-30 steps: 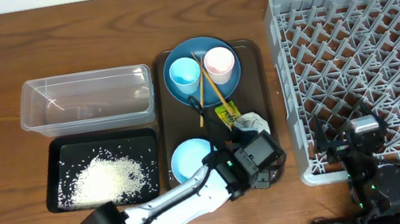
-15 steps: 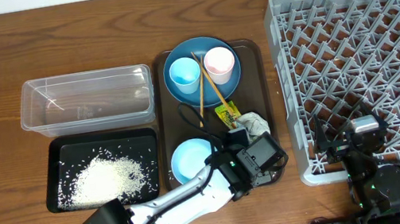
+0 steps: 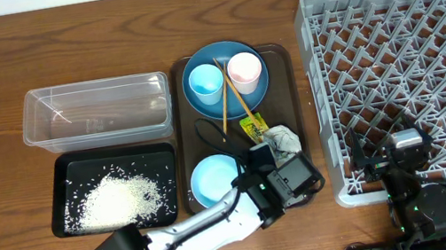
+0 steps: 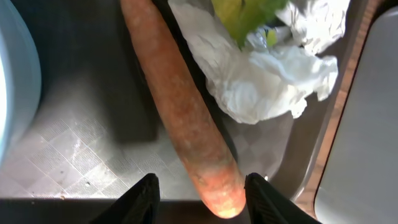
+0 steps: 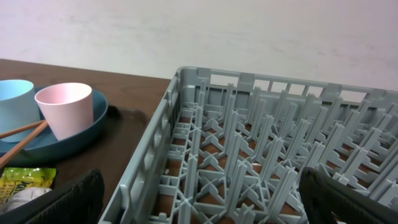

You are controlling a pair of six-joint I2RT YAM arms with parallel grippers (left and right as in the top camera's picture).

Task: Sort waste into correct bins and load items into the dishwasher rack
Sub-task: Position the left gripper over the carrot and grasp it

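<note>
The left fingers (image 4: 144, 198) stand part-open astride the near tip of the long orange carrot (image 4: 180, 106). One finger is just beside it and the other shows a strip of tray between, so nothing is gripped yet. From that tip the carrot's long axis runs away ahead of the fingers, slanting a little, flat on the floor of the large brown serving tray (image 4: 68, 146). Against one flank, seemingly touching, lies the crumpled white tissue (image 4: 261, 81), with the yellow-green printed wrapper (image 4: 239, 15) beyond it; the pale-blue bowl (image 4: 11, 81) sits off the opposite flank.

This arm is plainly the nearer. The right fingers (image 5: 56, 200) hang spread wide and empty at the near wall of the grey lattice dishwasher rack (image 5: 249, 155), well apart from the carrot. Closing here would pinch only the tip — likely a tippy hold.

Against a second ago, the left wrist has drawn back slightly toward the tray's near edge, uncovering more tissue — finger spacing and the right arm are unchanged.
</note>
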